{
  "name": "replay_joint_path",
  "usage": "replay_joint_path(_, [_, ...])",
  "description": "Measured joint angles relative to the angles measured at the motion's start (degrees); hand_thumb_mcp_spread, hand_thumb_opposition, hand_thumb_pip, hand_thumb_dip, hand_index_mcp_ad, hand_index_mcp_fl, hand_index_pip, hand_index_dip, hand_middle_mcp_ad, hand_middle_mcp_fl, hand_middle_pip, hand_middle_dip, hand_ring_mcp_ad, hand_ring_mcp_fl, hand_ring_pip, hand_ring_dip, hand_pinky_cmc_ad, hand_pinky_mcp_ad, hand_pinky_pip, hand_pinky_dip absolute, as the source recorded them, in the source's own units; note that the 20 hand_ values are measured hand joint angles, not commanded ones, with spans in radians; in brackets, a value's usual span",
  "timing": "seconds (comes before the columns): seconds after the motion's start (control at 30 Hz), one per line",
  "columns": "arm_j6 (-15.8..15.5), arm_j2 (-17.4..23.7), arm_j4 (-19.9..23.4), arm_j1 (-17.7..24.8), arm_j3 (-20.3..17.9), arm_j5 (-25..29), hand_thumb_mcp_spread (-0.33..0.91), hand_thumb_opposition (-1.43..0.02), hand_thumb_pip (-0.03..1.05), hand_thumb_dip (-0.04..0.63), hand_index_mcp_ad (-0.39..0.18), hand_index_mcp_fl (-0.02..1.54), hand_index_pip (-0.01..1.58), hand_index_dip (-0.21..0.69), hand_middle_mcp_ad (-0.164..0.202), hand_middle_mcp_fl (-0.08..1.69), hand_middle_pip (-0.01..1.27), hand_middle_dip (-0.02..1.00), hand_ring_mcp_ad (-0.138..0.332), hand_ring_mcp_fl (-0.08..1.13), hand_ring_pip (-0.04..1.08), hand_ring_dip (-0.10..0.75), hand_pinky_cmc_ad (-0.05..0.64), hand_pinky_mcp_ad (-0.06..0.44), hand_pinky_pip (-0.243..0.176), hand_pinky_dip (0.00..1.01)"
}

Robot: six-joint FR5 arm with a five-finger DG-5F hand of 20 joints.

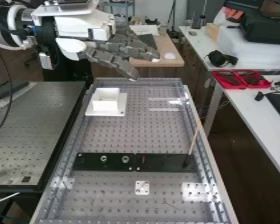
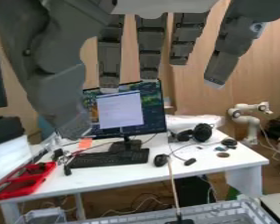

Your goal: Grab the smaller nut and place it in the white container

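Shows dk grey on hand (image 1: pixel 111 60), wht on arm (image 1: pixel 91 25) & container (image 1: pixel 105 106), blk on bar (image 1: pixel 164 162), grey w/ rows of dk dots on benchtop (image 1: pixel 117 132), red on trays (image 1: pixel 228 87), tan on table (image 1: pixel 169 49)

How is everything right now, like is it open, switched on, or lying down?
Robot hand: open, fingers fairly straight
White container: upright, open at the top
Larger nut: resting on the bar
Bearing: resting on the bar
Black bar: lying flat
Thin stick: standing, leaning a bit
Computer screen: switched on
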Motion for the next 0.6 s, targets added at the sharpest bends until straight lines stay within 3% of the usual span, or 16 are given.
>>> replay_joint_path(0.33, [1.47, -2.59, -0.85, -0.64, 1.69, -3.41, 0.35, -0.77, 0.61, 0.236, -0.138, 0.01, 0.62, -0.026, 0.061, 0.17, 0.12, 0.24, 0.101, 0.01, 0.12, 0.126, 0.36, 0.281, -0.065, 0.65])
replay_joint_path(0.6, [0.42, -2.54, 0.69, -0.57, 1.05, -3.49, 0.33, -0.76, 0.61, 0.22, -0.124, 0.02, 0.52, -0.026, 0.058, 0.17, 0.12, 0.24, 0.113, 0.01, 0.13, 0.126, 0.356, 0.295, -0.075, 0.68])
